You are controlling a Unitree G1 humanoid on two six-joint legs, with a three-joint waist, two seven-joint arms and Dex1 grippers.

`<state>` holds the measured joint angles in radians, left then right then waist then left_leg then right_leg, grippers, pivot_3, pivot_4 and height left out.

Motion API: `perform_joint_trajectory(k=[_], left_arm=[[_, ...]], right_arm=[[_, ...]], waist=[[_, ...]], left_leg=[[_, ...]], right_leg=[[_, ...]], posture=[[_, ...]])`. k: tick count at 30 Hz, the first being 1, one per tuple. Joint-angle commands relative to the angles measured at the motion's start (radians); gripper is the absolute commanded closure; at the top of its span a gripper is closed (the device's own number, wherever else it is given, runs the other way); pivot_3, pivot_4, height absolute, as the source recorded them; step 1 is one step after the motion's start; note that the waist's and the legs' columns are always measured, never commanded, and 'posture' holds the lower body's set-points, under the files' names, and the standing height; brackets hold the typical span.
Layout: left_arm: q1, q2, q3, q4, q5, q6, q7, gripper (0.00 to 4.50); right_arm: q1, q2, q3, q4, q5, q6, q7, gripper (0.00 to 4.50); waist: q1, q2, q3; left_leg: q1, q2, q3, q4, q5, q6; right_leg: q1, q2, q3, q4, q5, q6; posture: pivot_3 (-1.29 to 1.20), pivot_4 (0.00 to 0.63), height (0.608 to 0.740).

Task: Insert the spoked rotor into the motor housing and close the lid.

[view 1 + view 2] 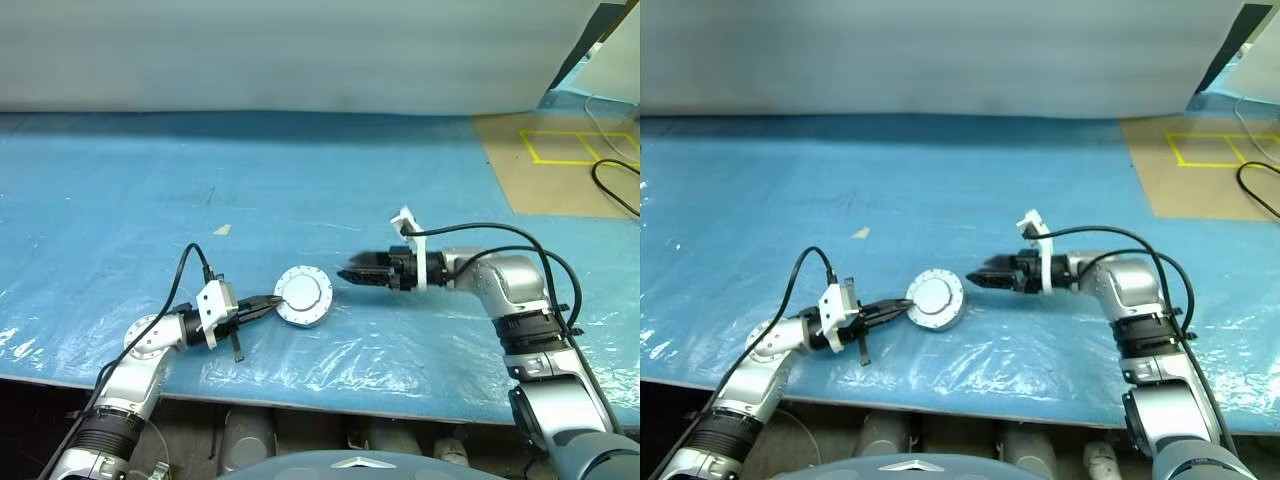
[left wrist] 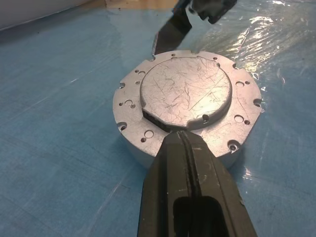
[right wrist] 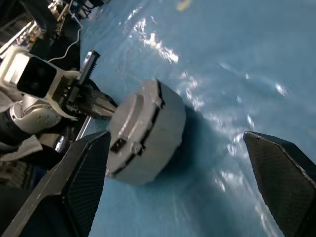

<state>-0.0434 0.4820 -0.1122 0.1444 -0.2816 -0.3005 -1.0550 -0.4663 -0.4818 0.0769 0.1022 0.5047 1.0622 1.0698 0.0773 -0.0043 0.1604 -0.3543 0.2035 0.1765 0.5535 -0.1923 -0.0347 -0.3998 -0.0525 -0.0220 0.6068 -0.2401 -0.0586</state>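
Observation:
The motor housing (image 1: 303,295) lies flat on the blue sheet as a round silver disc with a flanged, hole-dotted rim. A scratched silver lid (image 2: 185,89) sits on top of it, covering the inside. The spoked rotor is hidden. My left gripper (image 1: 268,303) is shut, and its joined fingertips (image 2: 183,137) rest on the housing's top against the edge of the raised lid. My right gripper (image 1: 348,274) hovers a short way to the right of the housing, points at it and stands open with nothing between its fingers (image 3: 89,168).
Wrinkled blue plastic sheeting (image 1: 300,190) covers the table, whose front edge runs close below both arms. A small tan scrap (image 1: 222,230) lies behind the housing. Brown board with yellow tape (image 1: 565,150) and a black cable (image 1: 615,185) lie at the far right.

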Motion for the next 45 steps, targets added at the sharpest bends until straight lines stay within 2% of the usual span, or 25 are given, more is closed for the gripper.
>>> perform_joint_trajectory(k=[1,10,20,23,31,39,45], left_arm=[[0.01,0.011,-0.012,0.007,0.021,0.017,-0.003,4.5],[0.002,0.016,-0.01,-0.002,0.018,0.029,-0.005,4.5],[0.002,0.016,-0.011,-0.018,0.019,0.044,-0.003,4.5],[0.003,0.014,-0.012,-0.018,0.018,0.045,-0.003,4.5],[-0.012,0.012,-0.013,0.0,0.02,0.042,-0.01,4.5],[-0.019,0.014,-0.003,-0.017,0.005,0.064,-0.009,4.5],[-0.018,0.006,0.049,-0.109,-0.04,0.102,0.042,4.5]], right_arm=[[0.032,0.0,0.02,-0.064,0.053,0.076,-0.014,0.02],[0.003,0.098,-0.025,-0.086,0.15,0.158,-0.09,0.02],[0.004,0.142,-0.046,-0.033,0.146,0.117,-0.169,0.02],[0.004,0.159,-0.07,-0.016,0.159,0.118,-0.19,0.62],[0.016,0.167,-0.065,-0.041,0.169,0.124,-0.191,3.28],[0.027,0.181,-0.055,-0.054,0.169,0.119,-0.197,3.33],[0.029,0.194,-0.047,-0.03,0.146,0.112,-0.222,3.33]], waist=[[0.0,0.001,0.0],[-0.001,0.001,0.0],[0.001,0.001,0.0],[0.001,0.001,0.0],[0.002,0.001,0.0],[0.002,0.001,0.0],[0.001,0.001,0.0]], left_leg=[[0.0,0.0,0.0,0.0,0.0,0.0],[0.002,0.0,0.0,0.0,0.0,0.0],[0.001,0.0,0.001,0.0,0.0,0.0],[0.001,0.0,0.001,0.0,0.0,0.0],[0.001,0.0,0.001,0.0,0.0,-0.001],[0.002,0.0,0.001,0.0,0.0,-0.001],[0.002,0.0,0.001,0.0,0.0,-0.001]], right_leg=[[0.0,0.0,0.0,0.0,0.0,0.0],[0.001,0.0,0.0,0.0,0.0,0.0],[0.0,0.0,0.0,0.001,0.0,0.0],[0.0,0.0,0.0,0.0,0.0,0.0],[0.0,0.0,0.0,0.0,0.0,0.0],[0.001,0.0,0.0,0.001,0.0,0.0],[0.0,0.0,0.0,0.001,0.0,0.0]], posture=[[0.0,0.15,0.74],[0.0,0.15,0.74],[0.0,0.15,0.74],[0.0,0.15,0.74],[0.0,0.15,0.74],[0.0,0.15,0.74],[0.0,0.15,0.74]])
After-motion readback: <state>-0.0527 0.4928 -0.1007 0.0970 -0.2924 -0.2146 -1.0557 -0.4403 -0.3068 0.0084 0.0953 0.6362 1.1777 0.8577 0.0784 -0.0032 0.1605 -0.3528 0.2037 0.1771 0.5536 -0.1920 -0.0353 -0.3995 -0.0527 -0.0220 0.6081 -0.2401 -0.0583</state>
